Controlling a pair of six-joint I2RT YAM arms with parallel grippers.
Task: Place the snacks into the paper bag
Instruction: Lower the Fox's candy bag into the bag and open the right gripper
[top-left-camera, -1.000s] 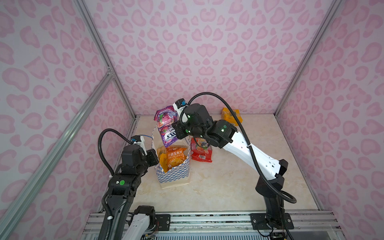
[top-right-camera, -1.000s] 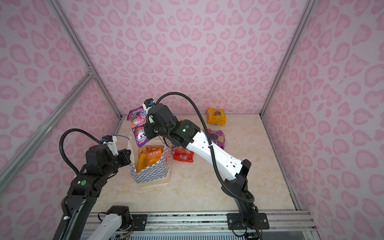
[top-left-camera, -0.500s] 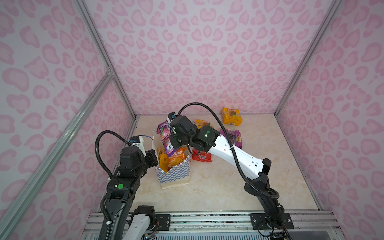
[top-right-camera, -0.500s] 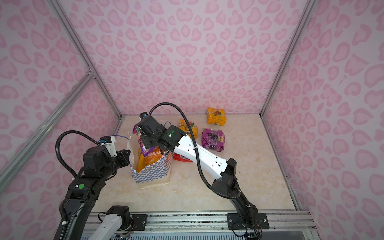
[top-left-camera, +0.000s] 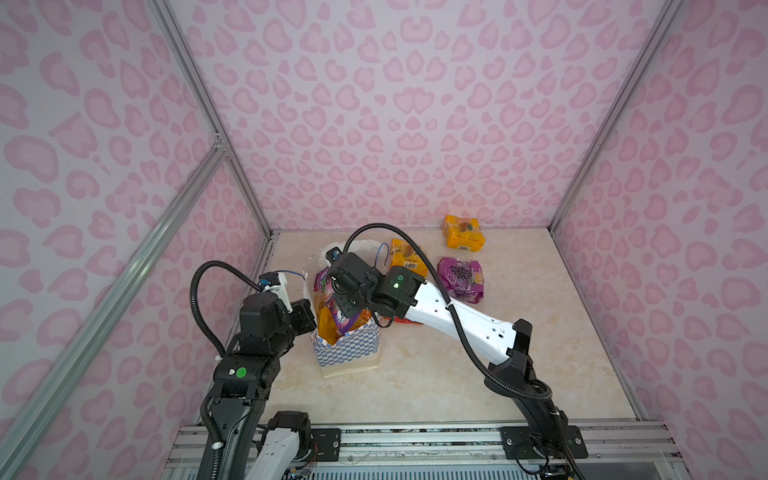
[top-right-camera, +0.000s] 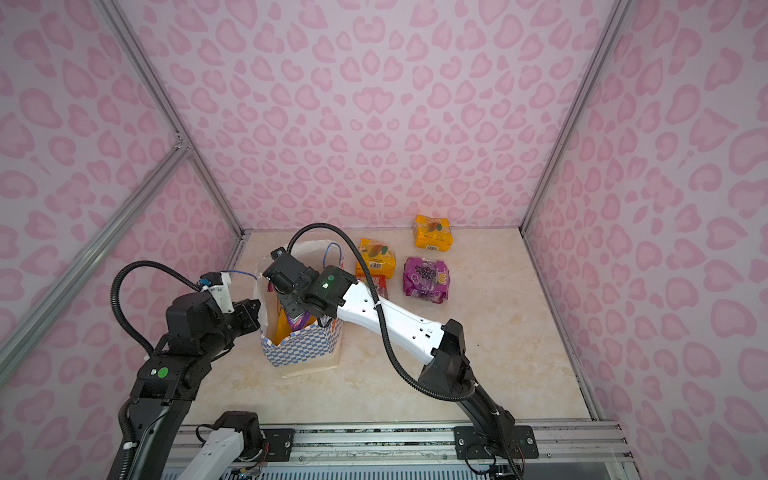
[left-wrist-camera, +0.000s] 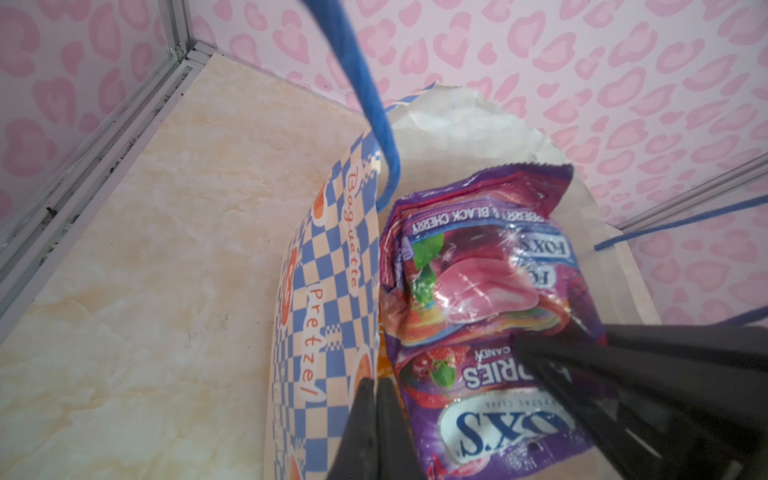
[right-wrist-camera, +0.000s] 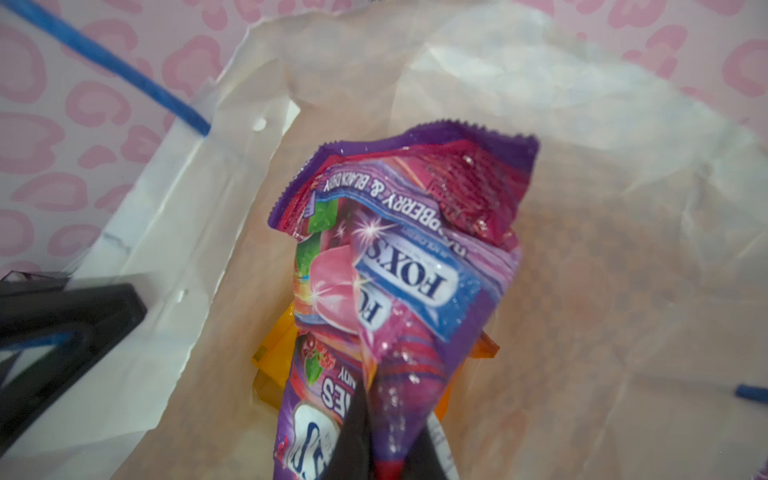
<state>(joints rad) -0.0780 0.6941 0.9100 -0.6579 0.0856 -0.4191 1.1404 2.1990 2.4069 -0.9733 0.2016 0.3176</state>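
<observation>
Right gripper (right-wrist-camera: 386, 440) clamped on purple candy packet (right-wrist-camera: 399, 232), already inside paper bag (top-left-camera: 347, 353); left gripper (left-wrist-camera: 376, 399) pinches bag rim. Packet probably light, crinkly, slippery; best pinched at sealed edge.

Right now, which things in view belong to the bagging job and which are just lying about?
Job: paper bag; purple candy pouch in right gripper; left gripper pinching bag wall; orange packet inside; far yellow packet, near yellow packet, purple packet, red packet on table.
Bystanders: pink walls, metal frame.
</observation>
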